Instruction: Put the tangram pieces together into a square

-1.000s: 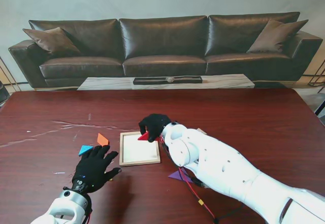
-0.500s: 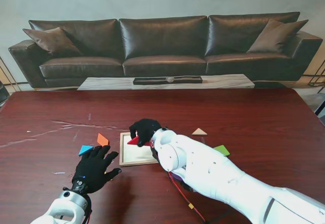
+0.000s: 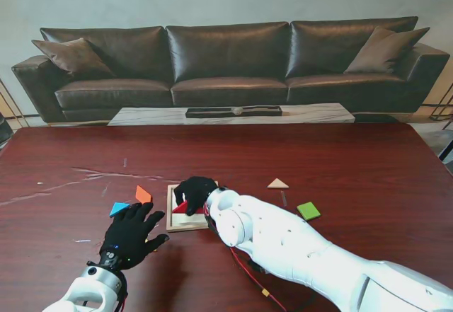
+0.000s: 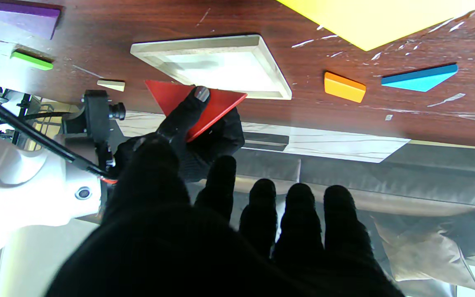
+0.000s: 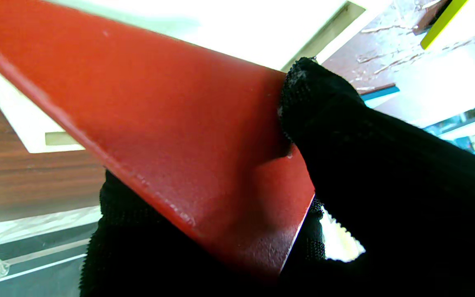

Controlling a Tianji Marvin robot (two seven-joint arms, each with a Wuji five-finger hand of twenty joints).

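Beside the pale-rimmed white tray (image 3: 170,216) lie orange (image 3: 143,194), blue (image 3: 118,208), tan (image 3: 277,183) and green (image 3: 308,211) pieces on dark reddish wood (image 3: 368,177), a red triangle (image 3: 181,207) in black-gloved fingers (image 3: 190,193).

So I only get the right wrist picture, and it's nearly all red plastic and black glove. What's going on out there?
Observer: The stand's view shows the right hand holding a red triangle over the wooden frame.
Operator: Is it lying flat in the frame?
Observer: No. The left wrist view shows it tilted, pinched between thumb and fingertip at the frame's rim.
Operator: And the other hand?
Observer: The left hand is open, fingers spread, holding nothing, just nearer to me than the blue triangle and the orange piece.
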